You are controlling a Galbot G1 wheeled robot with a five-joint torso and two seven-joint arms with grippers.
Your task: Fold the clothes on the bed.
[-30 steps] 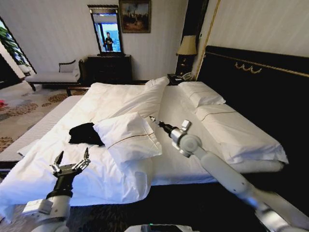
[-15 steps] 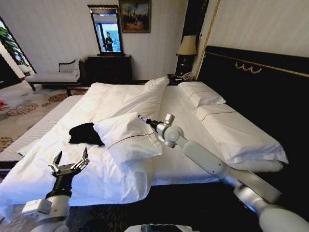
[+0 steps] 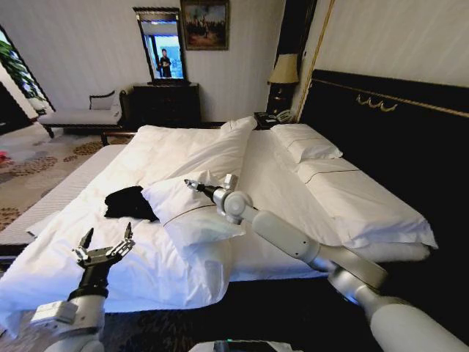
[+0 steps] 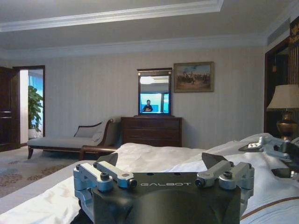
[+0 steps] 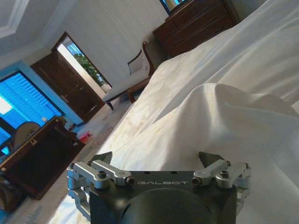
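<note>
Two arms out: right pincer (image 3: 192,182), fingers spread, has swung left over the pillow (image 3: 192,209) toward the black T-shirt (image 3: 128,202). Left pincer (image 3: 105,240) hangs released over the bed (image 3: 293,183); no fold begun.

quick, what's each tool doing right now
Left tool: open, empty, over the near edge of the bed.
Right tool: open, empty, above the pillow.

Soft black T-shirt (image 3: 129,202), matt cloth
</note>
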